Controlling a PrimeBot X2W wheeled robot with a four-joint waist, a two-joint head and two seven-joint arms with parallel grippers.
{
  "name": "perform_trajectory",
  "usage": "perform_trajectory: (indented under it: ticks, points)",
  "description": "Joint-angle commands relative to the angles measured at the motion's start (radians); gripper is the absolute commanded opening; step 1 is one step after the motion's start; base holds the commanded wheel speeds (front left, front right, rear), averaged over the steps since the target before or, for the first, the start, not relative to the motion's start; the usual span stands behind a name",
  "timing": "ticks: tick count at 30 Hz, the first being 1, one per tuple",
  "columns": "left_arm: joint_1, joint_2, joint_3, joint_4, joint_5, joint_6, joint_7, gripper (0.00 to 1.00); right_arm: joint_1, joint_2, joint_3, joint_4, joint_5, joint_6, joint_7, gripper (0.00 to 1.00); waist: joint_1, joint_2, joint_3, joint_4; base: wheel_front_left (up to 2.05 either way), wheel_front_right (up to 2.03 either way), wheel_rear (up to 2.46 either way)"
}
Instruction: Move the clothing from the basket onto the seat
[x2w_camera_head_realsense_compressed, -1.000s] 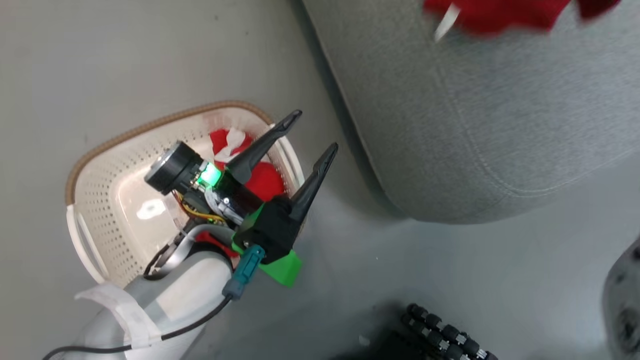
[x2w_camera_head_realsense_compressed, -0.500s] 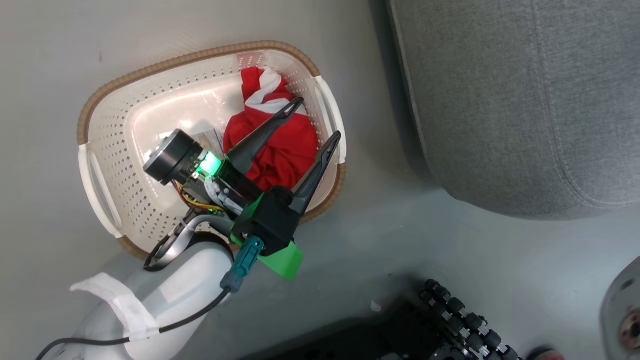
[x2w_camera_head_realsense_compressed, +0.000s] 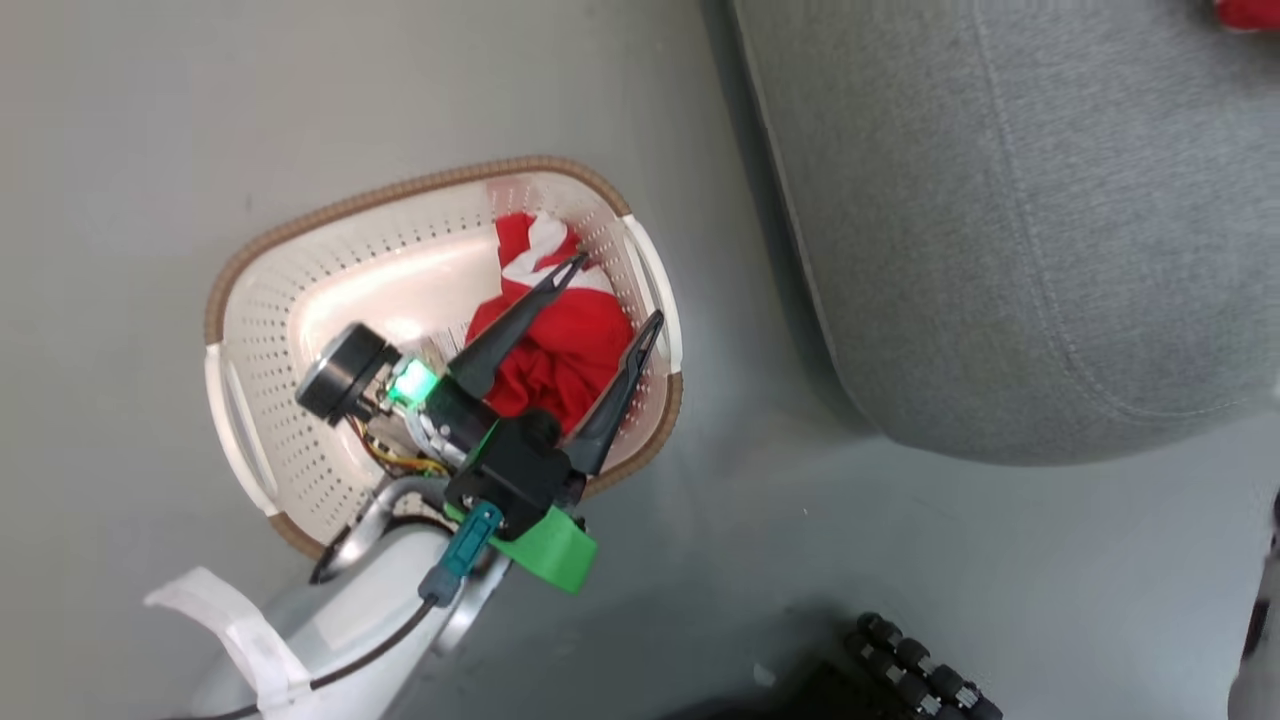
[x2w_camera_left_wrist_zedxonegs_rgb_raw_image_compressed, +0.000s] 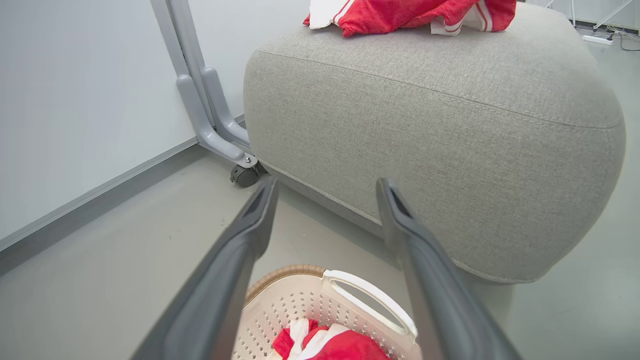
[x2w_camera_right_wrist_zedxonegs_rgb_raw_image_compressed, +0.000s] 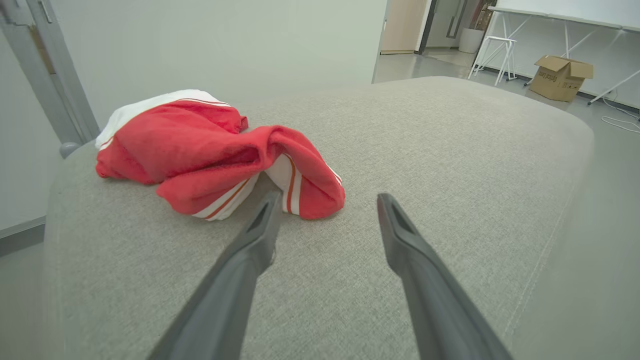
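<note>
One red garment (x2w_camera_head_realsense_compressed: 560, 345) is noted inside the basket (x2w_camera_head_realsense_compressed: 270, 400), beneath the left gripper (x2w_camera_head_realsense_compressed: 618, 288), whose jaws are spread and empty. A second garment (x2w_camera_right_wrist_zedxonegs_rgb_raw_image_compressed: 200, 145) is found on the seat (x2w_camera_right_wrist_zedxonegs_rgb_raw_image_compressed: 450, 150), just ahead of the right gripper (x2w_camera_right_wrist_zedxonegs_rgb_raw_image_compressed: 328, 199), likewise spread and empty. The task is judged part done.

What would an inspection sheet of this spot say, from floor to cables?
Surface: plain grey floor; the basket stands on it beside the seat.
Job's things: one red clothing bundle lies in the basket; another garment lies on the seat.
Clutter: small pale scrap on the floor.
Grippers: left gripper open, empty, above the basket; right gripper open, empty, over the seat near the garment.
Cables: black cable along the left forearm; white cords on the far floor.
Surroundings: pale wall, wheeled grey frame, cardboard box.
</note>
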Motion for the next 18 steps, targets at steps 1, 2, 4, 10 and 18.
perform_trajectory:
  ticks: [1, 2, 4, 10, 18]
  points:
    - [0.034, -0.019, 0.000, 0.014, -0.013, 0.012, -0.014, 1.00, 0.064, -0.001, 0.025, -0.028, -0.006, -0.001, -0.003, 1.00, 0.0000, 0.0000, -0.125, 0.011, 0.00, 0.00, 0.00]
    - [0.047, -0.027, 0.004, 0.018, -0.020, 0.020, -0.018, 1.00, 0.097, -0.001, 0.045, -0.046, -0.013, -0.001, -0.003, 1.00, 0.0000, 0.0000, -0.145, 0.018, 0.00, 0.00, 0.00]
    - [0.079, -0.050, 0.014, 0.038, -0.038, 0.038, -0.027, 1.00, 0.163, -0.001, 0.093, -0.076, -0.025, -0.001, -0.003, 1.00, 0.0000, 0.0000, -0.200, 0.044, 0.00, 0.00, 0.00]
    - [0.173, -0.116, 0.059, 0.037, -0.050, 0.070, -0.032, 1.00, 0.304, -0.001, 0.299, -0.124, -0.094, -0.001, -0.003, 1.00, 0.0000, 0.0000, -0.341, 0.152, 0.00, 0.00, 0.00]
    - [0.330, -0.185, 0.255, 0.008, -0.055, 0.104, -0.030, 1.00, 0.352, -0.009, 0.499, -0.104, -0.151, -0.001, -0.003, 1.00, 0.0000, 0.0000, -0.497, 0.305, 0.00, 0.00, 0.00]
